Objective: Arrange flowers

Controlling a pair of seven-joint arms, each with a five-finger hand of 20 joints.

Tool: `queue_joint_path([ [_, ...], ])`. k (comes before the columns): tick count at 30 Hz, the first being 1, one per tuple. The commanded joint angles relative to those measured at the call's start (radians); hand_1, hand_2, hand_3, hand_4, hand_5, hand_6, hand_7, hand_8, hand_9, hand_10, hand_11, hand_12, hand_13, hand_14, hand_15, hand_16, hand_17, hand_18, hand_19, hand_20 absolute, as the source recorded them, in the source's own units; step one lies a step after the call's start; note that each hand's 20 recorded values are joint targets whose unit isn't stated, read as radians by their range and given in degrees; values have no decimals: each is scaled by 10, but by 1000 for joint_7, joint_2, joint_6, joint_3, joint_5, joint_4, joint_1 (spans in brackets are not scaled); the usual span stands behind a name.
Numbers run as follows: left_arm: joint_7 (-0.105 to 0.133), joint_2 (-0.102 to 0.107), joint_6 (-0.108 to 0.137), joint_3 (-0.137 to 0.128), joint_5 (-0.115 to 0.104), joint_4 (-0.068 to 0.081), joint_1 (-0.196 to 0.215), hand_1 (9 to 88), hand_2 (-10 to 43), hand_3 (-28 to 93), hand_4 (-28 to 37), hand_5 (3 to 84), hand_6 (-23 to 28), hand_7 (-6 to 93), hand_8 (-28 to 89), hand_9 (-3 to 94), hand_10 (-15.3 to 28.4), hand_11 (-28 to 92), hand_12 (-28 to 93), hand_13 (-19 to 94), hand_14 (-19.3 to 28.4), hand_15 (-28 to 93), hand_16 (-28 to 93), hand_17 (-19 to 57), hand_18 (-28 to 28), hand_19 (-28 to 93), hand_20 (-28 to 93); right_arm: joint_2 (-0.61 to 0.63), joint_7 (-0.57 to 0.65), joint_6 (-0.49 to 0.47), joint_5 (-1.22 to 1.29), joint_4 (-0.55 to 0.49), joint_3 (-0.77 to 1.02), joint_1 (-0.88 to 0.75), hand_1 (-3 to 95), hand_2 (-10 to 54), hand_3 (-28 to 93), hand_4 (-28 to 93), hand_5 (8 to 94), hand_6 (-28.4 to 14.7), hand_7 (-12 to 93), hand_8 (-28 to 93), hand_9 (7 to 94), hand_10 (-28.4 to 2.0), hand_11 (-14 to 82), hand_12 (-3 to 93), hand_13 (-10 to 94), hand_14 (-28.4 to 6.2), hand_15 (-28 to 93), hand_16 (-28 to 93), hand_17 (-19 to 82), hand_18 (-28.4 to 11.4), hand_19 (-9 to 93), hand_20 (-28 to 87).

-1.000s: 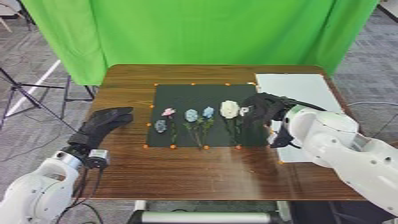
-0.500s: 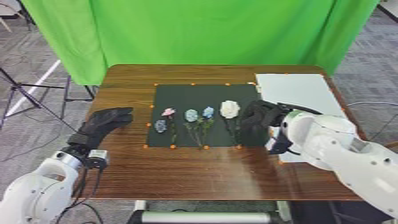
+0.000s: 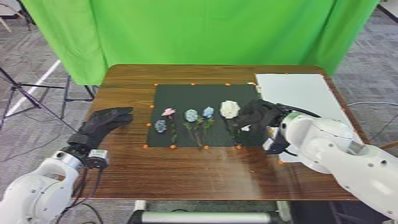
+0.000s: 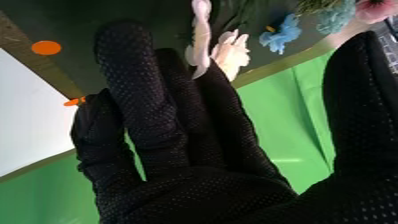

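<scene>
In the head view, hovering over the dark mat (image 3: 200, 92) with the right hand (image 3: 259, 112), far nearer than the left hand (image 3: 107, 120), and peeking out at its near side with a pale bloom (image 3: 246, 128), just right of the white flower (image 3: 230, 109). Over in the right wrist view, holding the hand wide, fingers straight, gripping nothing apparent, and pointing nearly along the slim, smooth bloom's length at the fingertips, beside ruffled white petals and a crinkly, cloth-like blue flower (image 4: 282, 35).
</scene>
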Motion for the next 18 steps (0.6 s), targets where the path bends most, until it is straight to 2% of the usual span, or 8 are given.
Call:
queue_joint_path([
  [1, -2, -3, -7, -7, 2, -4, 6, 272, -41, 627, -165, 439, 53, 143, -58, 427, 141, 210, 143, 315, 185, 181, 22, -13, 150, 92, 144, 4, 40, -47, 8, -1, 55, -7, 228, -22, 581, -121, 398, -45, 10, -60, 690, -190, 96, 133, 756, -145, 447, 317, 331, -272, 758, 608],
  [4, 2, -3, -4, -4, 1, -4, 5, 272, -41, 627, -165, 441, 53, 143, -58, 427, 141, 210, 142, 315, 184, 181, 22, -13, 150, 92, 144, 11, 51, -44, -12, -7, 46, -7, 222, -21, 580, -118, 347, -50, -9, -56, 662, -196, 83, 134, 758, -147, 390, 320, 329, -273, 751, 593],
  [6, 0, -3, -5, -4, 0, -4, 6, 272, -41, 627, -165, 441, 53, 143, -58, 427, 141, 210, 143, 315, 185, 181, 22, -13, 150, 92, 144, 6, 57, -69, -36, -5, 50, -3, 212, -21, 583, -118, 321, -54, -18, -51, 567, -219, 61, 114, 746, -154, 346, 317, 318, -274, 731, 584],
  [10, 1, -4, -2, -4, 2, -6, 7, 272, -40, 627, -165, 440, 54, 144, -58, 427, 140, 210, 143, 315, 185, 181, 22, -14, 150, 93, 144, 10, 55, -91, -80, -5, 83, -13, 204, -20, 583, -119, 333, -54, -15, -48, 457, -235, 41, 91, 703, -173, 273, 311, 292, -275, 673, 558],
  [12, 4, -4, -1, -3, 0, -4, 4, 273, -40, 626, -165, 440, 54, 143, -58, 427, 141, 210, 142, 315, 185, 181, 22, -13, 150, 93, 144, 22, 44, -25, -107, -12, 121, -46, 201, -18, 586, -120, 336, -54, -11, -49, 415, -231, 34, 87, 662, -190, 244, 310, 265, -277, 636, 545],
  [14, 10, -2, 7, 0, 3, -3, 5, 273, -40, 626, -165, 440, 54, 142, -58, 427, 141, 210, 142, 315, 185, 181, 22, -13, 150, 92, 144, 32, 14, 83, -107, -20, 190, -107, 198, -14, 588, -121, 336, -56, -5, -49, 386, -217, 35, 94, 596, -207, 195, 302, 232, -273, 570, 514],
  [16, 25, 2, 25, 7, -1, -5, 6, 273, -41, 627, -166, 440, 54, 142, -58, 428, 140, 210, 143, 316, 185, 181, 22, -13, 150, 92, 143, 31, -25, 181, -55, -37, 306, -204, 198, -12, 590, -124, 347, -56, -2, -47, 386, -205, 39, 105, 542, -214, 159, 300, 212, -261, 502, 476],
  [18, 35, 2, 32, 4, 6, -7, 3, 273, -41, 627, -167, 442, 53, 143, -58, 430, 143, 210, 142, 323, 182, 182, 20, -1, 138, 85, 138, 11, -123, 265, 57, -45, 451, -328, 195, -11, 598, -128, 359, -55, 5, -46, 399, -194, 44, 118, 487, -212, 139, 300, 199, -240, 423, 433],
])
